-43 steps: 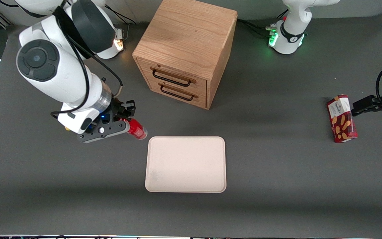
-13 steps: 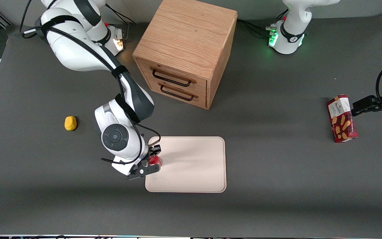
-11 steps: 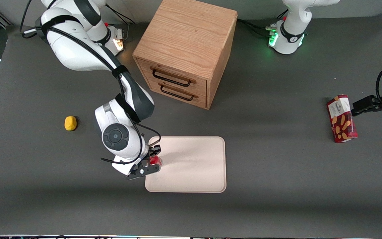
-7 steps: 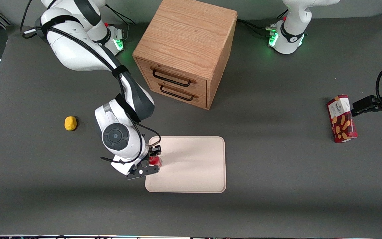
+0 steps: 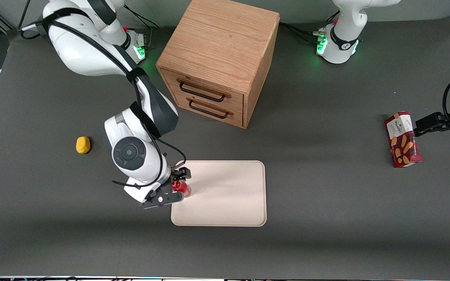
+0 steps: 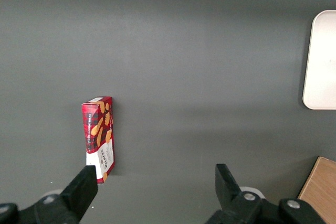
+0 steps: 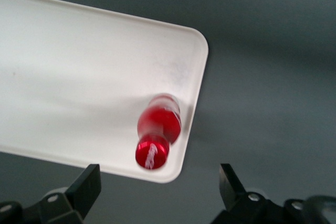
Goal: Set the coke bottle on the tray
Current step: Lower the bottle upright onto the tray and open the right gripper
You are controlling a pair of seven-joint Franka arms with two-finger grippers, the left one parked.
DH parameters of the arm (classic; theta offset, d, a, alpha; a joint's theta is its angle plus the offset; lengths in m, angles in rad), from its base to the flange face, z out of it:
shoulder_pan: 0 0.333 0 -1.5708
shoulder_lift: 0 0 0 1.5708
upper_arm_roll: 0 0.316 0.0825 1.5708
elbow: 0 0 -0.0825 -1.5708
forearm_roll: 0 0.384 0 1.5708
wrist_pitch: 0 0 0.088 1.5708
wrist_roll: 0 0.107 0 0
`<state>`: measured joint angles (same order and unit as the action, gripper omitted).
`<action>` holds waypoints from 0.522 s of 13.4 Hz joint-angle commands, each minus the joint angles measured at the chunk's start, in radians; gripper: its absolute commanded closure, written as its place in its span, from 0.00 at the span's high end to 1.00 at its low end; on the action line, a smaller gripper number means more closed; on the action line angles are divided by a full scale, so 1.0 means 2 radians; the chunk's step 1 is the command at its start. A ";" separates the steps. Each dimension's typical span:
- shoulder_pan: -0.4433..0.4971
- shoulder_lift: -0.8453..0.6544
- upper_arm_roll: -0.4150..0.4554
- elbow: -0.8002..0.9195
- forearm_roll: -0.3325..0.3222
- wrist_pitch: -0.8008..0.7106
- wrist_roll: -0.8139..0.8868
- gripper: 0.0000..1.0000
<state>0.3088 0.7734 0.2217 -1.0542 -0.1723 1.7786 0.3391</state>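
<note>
The coke bottle (image 5: 181, 188), small and all red, stands upright on the tray (image 5: 225, 195), close to the tray's edge toward the working arm's end. In the right wrist view I look down on the coke bottle (image 7: 157, 132) with its red cap and white lettering, on the pale tray (image 7: 79, 77). My right gripper (image 5: 176, 186) hangs above the bottle. The gripper (image 7: 159, 182) is open, its dark fingers (image 7: 90, 184) spread wide and touching nothing. An end of the tray (image 6: 320, 61) shows in the left wrist view.
An oak two-drawer cabinet (image 5: 217, 62) stands farther from the front camera than the tray. A small yellow object (image 5: 83, 144) lies toward the working arm's end. A red snack box (image 5: 402, 139) lies toward the parked arm's end; the snack box (image 6: 100, 135) also shows in the left wrist view.
The arm carried the bottle from the table onto the tray. Since half a second ago the gripper has risen off the bottle, which stays standing on the tray.
</note>
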 commanded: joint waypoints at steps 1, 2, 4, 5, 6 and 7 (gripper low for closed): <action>0.004 -0.051 -0.003 -0.008 -0.008 -0.052 0.016 1.00; 0.004 -0.069 -0.002 -0.010 -0.008 -0.071 0.015 1.00; 0.001 -0.103 -0.002 -0.010 -0.007 -0.116 0.015 1.00; -0.001 -0.119 -0.002 -0.010 -0.007 -0.137 0.013 1.00; -0.008 -0.137 -0.002 -0.011 -0.005 -0.158 0.009 1.00; -0.019 -0.156 0.000 -0.014 -0.003 -0.180 0.008 1.00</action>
<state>0.3003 0.5445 0.2210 -1.0449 -0.1728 1.4824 0.3411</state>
